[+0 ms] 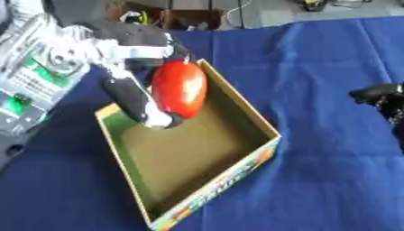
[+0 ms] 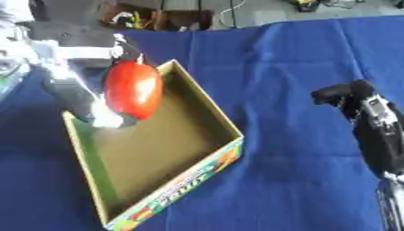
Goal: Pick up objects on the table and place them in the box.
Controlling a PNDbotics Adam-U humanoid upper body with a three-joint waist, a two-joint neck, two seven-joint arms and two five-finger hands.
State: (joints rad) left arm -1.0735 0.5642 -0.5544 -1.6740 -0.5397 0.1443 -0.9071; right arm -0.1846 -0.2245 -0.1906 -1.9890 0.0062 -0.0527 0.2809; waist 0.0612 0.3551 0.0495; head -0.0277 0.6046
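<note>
We see the left hand (image 1: 138, 97) reaching in from the upper left, its fingers curled round a red oval object (image 1: 179, 89), smooth and glossy, which it holds over the far left part of the box (image 1: 236, 101). The object hangs upright, its lower end just above or inside the box's opening; it is clear of the floor of the box. A pale fingertip shows below the red object, near the box's far left wall.

The box is an open cardboard tray with a brownish-green inside and colourful printing along its near outer wall. It sits askew on the counter (image 1: 331, 171), which is covered in blue cloth. We can see nothing else lying inside it.

The two views differ mainly at the right. In the left eye view only a dark bit of the right hand shows at the right edge, too little to read. The right eye view shows far more: the right hand (image 2: 347, 95) and its black forearm rising from the lower right corner, well apart from the box, above the blue cloth. Its fingers look fairly open, holding nothing.

The left eye view shows the left arm's pale casing with green patches (image 1: 35, 76) at the left edge, over the cloth.
</note>
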